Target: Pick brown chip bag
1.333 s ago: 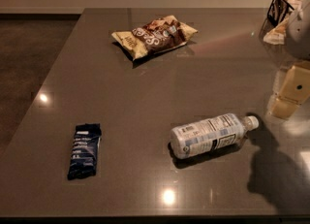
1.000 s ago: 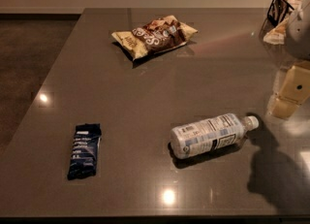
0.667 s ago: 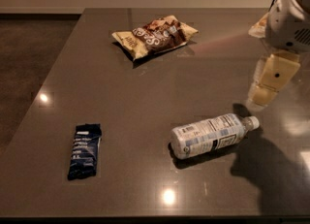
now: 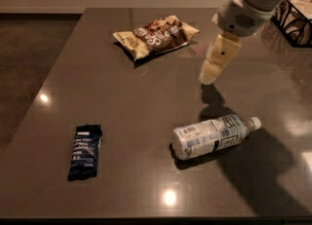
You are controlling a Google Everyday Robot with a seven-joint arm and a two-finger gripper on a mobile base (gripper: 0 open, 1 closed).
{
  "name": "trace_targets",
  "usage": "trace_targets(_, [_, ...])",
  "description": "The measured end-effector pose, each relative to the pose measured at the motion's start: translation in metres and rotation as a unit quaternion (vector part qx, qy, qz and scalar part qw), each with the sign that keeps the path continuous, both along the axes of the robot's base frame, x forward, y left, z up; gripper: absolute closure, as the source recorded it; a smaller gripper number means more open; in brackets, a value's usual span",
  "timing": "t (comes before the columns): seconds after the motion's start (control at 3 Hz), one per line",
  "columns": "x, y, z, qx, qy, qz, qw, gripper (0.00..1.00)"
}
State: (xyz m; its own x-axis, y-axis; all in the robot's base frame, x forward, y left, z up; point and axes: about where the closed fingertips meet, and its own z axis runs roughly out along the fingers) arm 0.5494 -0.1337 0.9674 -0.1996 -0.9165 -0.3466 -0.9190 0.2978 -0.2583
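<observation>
Dark, glossy table [image 4: 122, 117] fills nearly the whole view, with ceiling lights glinting off it in spots; its near edge and right side run out of the picture. Coming in from the top right is the white robot arm [image 4: 248, 0], cut off at the top edge, so only its lower section shows. Behind it, at the far right, there's a black wire basket [image 4: 296, 18], half out of view, contents hard to make out.

Now the brown chip bag [image 4: 156, 35]: it lies flat at the far middle of the table, brown centre facing up, pale yellow ends, lettering too blurred to read. Nothing is touching it.

A clear plastic water bottle [image 4: 209, 136] lies on its side nearer the camera, white cap pointing right, label text unreadable. Over on the near left lies a small dark blue bar wrapper [image 4: 85, 151], well apart from everything.

And the gripper [image 4: 208, 76], pale yellow, hangs tilted down-left above the table, right of the bag and clear of it, between bag and bottle. Seen side-on, so wide or narrow, I cannot tell.
</observation>
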Motion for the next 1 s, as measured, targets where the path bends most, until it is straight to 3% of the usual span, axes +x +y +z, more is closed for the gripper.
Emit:
trace_targets(0.33, [0.037,0.030,-0.011,0.003,-0.034,0.016,0.9993,0.00])
trace_targets(0.67, [0.077,0.053,-0.022,-0.002,-0.073,0.050,0.9961,0.00])
trace_targets(1.0, [0.118,0.068,-0.036,-0.010,-0.085,0.070,0.9939,0.00])
